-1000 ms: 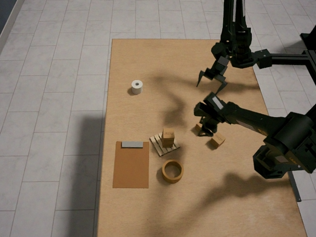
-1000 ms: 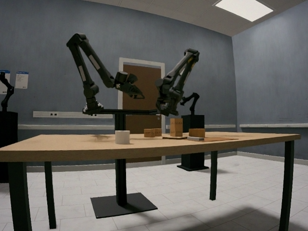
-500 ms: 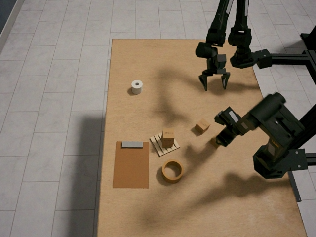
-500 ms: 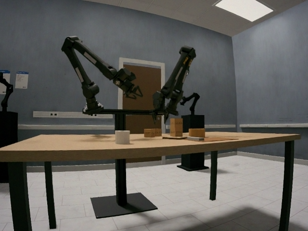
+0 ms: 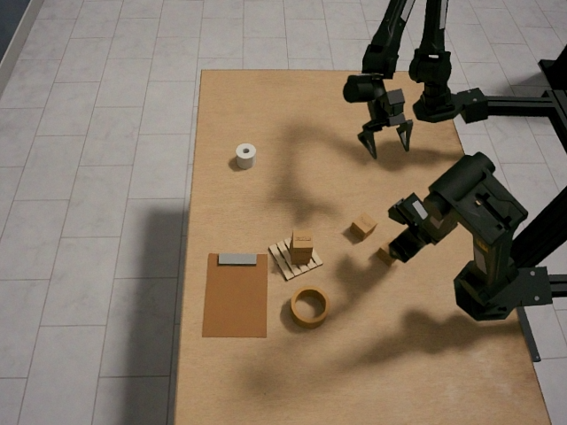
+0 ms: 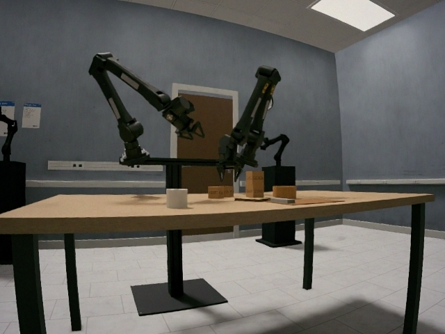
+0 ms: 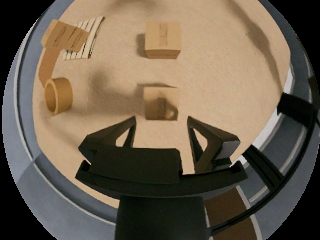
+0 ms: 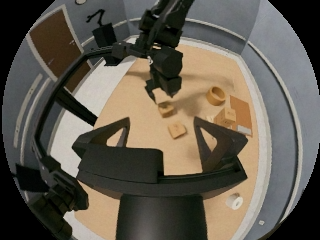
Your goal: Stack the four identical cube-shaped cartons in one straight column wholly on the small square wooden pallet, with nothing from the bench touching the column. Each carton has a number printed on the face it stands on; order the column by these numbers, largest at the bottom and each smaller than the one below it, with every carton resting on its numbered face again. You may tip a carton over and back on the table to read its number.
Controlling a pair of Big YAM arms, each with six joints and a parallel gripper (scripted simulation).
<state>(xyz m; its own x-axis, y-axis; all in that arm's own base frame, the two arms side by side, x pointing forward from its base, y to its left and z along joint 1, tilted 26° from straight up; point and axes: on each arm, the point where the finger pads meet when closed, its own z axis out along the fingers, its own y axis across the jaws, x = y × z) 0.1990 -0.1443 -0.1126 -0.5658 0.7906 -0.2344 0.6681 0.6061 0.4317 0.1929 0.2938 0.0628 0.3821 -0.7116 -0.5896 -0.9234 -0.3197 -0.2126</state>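
Observation:
Two cartons (image 5: 301, 245) stand stacked on the small wooden pallet (image 5: 294, 259). A loose carton (image 5: 363, 225) lies on the table to its right. Another loose carton (image 5: 385, 254) lies nearer the table's right side, partly hidden under my left gripper (image 5: 393, 251). In the left wrist view this carton (image 7: 160, 102) sits just ahead of the open fingers, apart from them, and the other loose carton (image 7: 163, 40) lies beyond. My right gripper (image 5: 385, 139) is open and empty, raised high above the far right of the table.
A brown tape ring (image 5: 309, 306) lies in front of the pallet. A clipboard (image 5: 235, 295) lies to the pallet's left. A white roll (image 5: 245, 156) stands at the far left. The arms' bases stand at the table's right edge.

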